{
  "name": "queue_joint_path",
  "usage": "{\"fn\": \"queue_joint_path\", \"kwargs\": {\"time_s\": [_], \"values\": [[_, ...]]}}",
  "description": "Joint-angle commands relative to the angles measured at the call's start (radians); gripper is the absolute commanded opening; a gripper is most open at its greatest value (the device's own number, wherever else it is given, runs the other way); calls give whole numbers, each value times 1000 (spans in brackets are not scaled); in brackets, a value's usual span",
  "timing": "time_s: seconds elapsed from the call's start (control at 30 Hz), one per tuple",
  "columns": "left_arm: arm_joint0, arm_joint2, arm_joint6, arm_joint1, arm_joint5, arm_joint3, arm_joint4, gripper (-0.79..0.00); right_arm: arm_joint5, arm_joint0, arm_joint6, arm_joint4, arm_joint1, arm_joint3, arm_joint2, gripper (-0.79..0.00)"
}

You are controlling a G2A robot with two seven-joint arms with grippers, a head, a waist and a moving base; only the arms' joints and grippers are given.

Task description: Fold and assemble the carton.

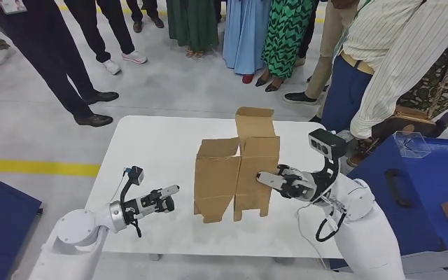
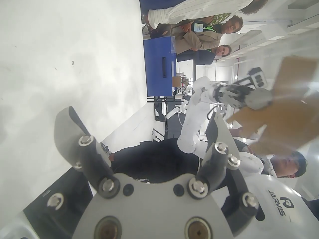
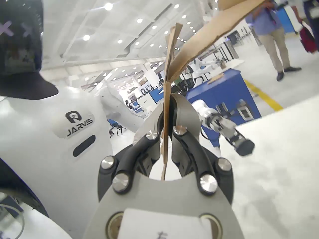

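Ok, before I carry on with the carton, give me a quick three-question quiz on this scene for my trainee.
1. True or false: the left hand is clamped on the brown cardboard carton.
2. Which hand grips the carton? A) the left hand B) the right hand C) both
3. Fill in: the left hand's fingers are ___, beside the carton over the white table.

Key: 1 false, it is apart from the carton. 2 B, shut on an edge of the cardboard. 3 open.
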Motion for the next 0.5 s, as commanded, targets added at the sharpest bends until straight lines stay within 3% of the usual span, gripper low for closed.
{"fn": "queue_joint_path", "kwargs": {"time_s": [0.0, 0.1, 0.27, 0.37, 0.47], "values": [[0, 0, 0, 0, 0, 0, 0, 0, -38, 14, -38, -31, -3, -43, -27, -785], [0, 0, 0, 0, 0, 0, 0, 0, -74, 10, -76, -34, -7, -55, -60, -785], [0, 0, 0, 0, 0, 0, 0, 0, -41, 9, -90, 21, -7, -22, -88, -785], [0, 0, 0, 0, 0, 0, 0, 0, 58, -4, -71, 193, -5, 7, -117, -785], [0, 0, 0, 0, 0, 0, 0, 0, 250, -10, -12, 476, -6, 38, -148, -785]]}}
